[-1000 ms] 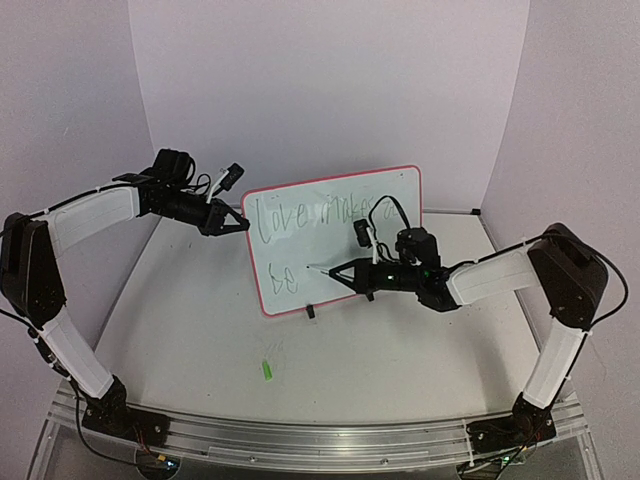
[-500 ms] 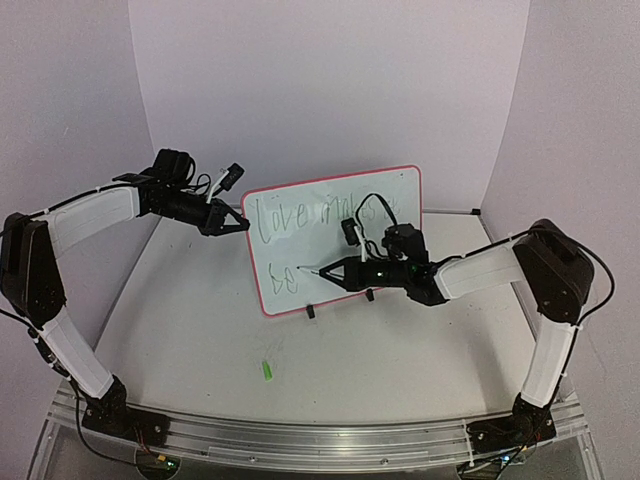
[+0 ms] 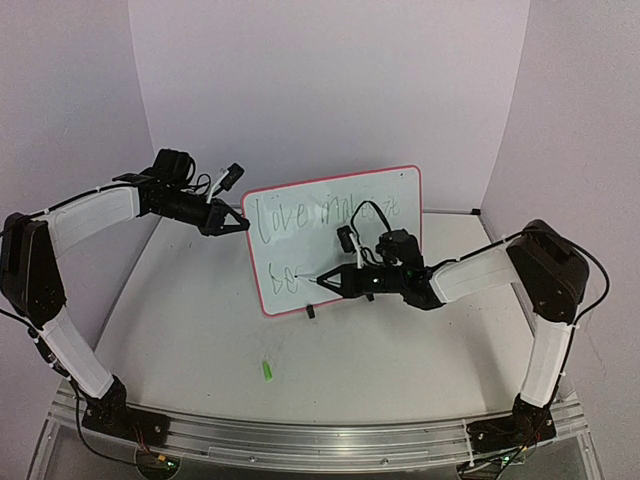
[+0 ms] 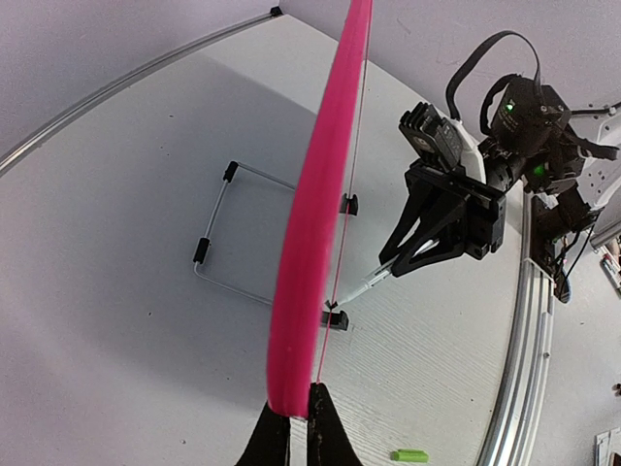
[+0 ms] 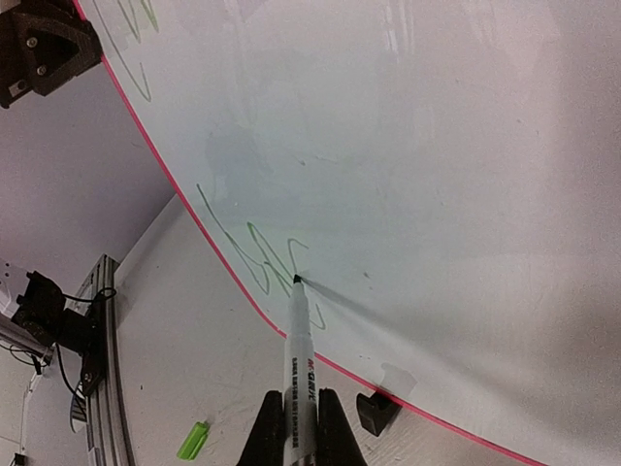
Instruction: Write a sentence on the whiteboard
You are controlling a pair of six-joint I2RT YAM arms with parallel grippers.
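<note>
Lengthwise, the whiteboard (image 3: 300,250) runs left-right; left jaws clamp its edge, right jaws grip a marker (image 5: 302,359).

Bright even light — soft shadows, fisheye edges

The whiteboard (image 3: 312,250) is standing on the table (image 3: 190,330) toward 12 o'clock. The left gripper (image 3: 244,226) is clamping its 9 o'clock edge. The right gripper (image 3: 324,280) is reaching in from 3 o'clock, its marker (image 5: 300,359) touching the board at 7 o'clock, under the sentence (image 3: 300,216). A marker cap (image 3: 267,369) is lying toward 6 o'clock, well apart from the board.
</note>
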